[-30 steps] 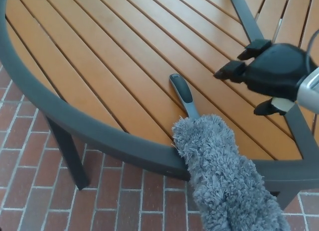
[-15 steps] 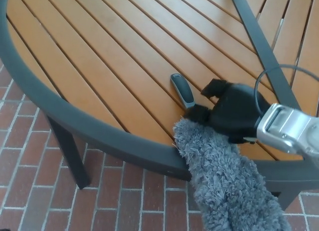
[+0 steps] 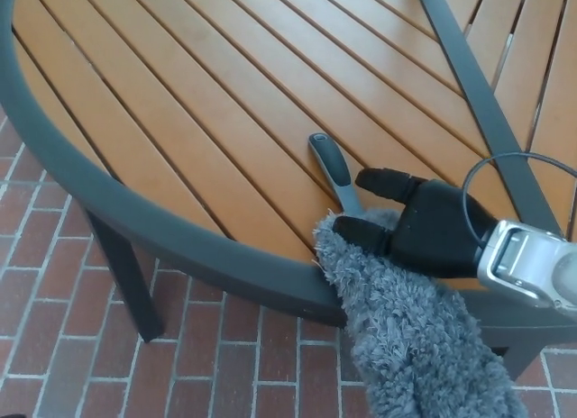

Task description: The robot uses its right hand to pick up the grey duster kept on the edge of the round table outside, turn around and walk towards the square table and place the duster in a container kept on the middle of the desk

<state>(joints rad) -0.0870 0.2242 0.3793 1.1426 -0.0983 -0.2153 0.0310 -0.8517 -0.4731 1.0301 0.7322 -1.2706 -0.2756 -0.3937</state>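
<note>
Pick-up step. Right hand (image 3: 419, 229) sits low over the duster (image 3: 397, 319) where handle meets fluff, fingers apart, nothing gripped yet. Duster lies on the round table (image 3: 180, 121) edge, head overhanging. Next: close on the handle and lift.

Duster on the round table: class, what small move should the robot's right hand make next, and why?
Probably close the fingers around the handle. The right hand lies open on the duster, where the handle meets the fluffy head, one finger each side; nothing is gripped yet.
</note>
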